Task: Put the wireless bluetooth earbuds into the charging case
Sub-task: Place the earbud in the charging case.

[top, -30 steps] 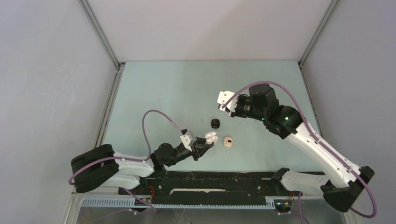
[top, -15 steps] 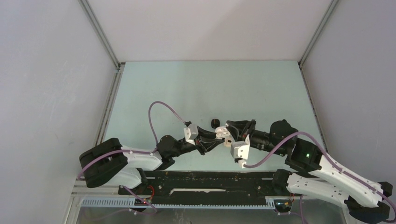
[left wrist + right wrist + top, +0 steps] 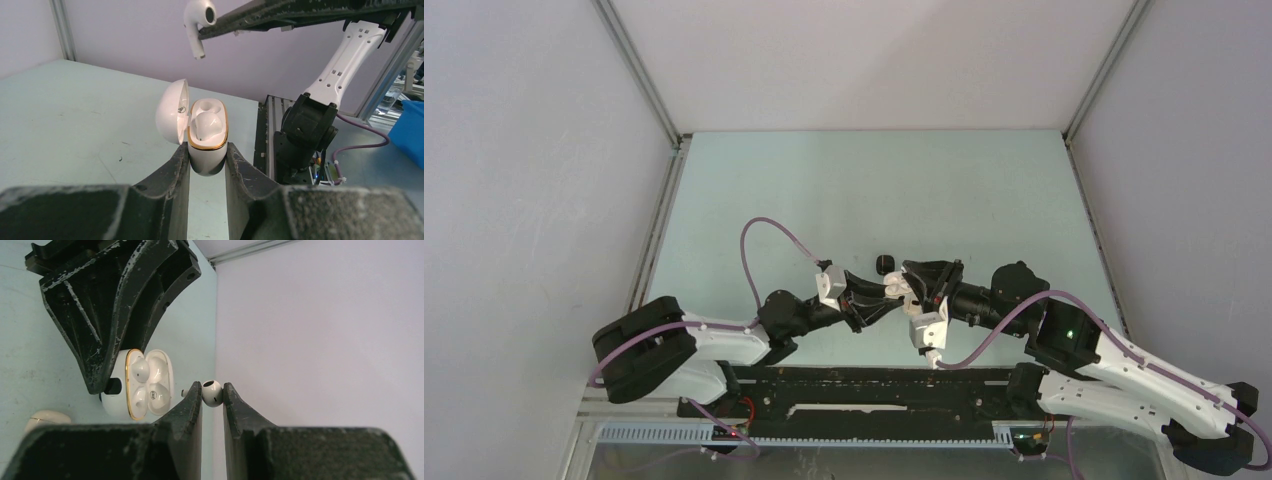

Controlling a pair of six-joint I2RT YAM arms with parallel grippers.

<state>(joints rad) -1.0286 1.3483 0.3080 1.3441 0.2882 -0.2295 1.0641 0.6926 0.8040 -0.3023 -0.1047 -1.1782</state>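
Centrally above the pale green tabletop [image 3: 824,190], the left end effector [image 3: 207,159] and the right end effector [image 3: 212,391] face each other almost tip to tip. The left one is closed narrowly on the lower body of a white charging case [image 3: 208,131] and holds it clear of the tabletop, with the lid [image 3: 171,119] swung open to one side. A thin gold rim runs around the mouth of the case, and two moulded wells show inside. A small dark printed mark sits on the inner face of the lid, too small to read. The right one pinches a single white earbud [image 3: 212,393] by its rounded head between nearly closed fingers. In the left wrist view that earbud hangs above the open case, stem pointing down, apart from it. A small black rounded object [image 3: 883,263] lies on the tabletop just beyond the two end effectors. A closed cream-coloured case [image 3: 47,418] lies on the tabletop near the held case.
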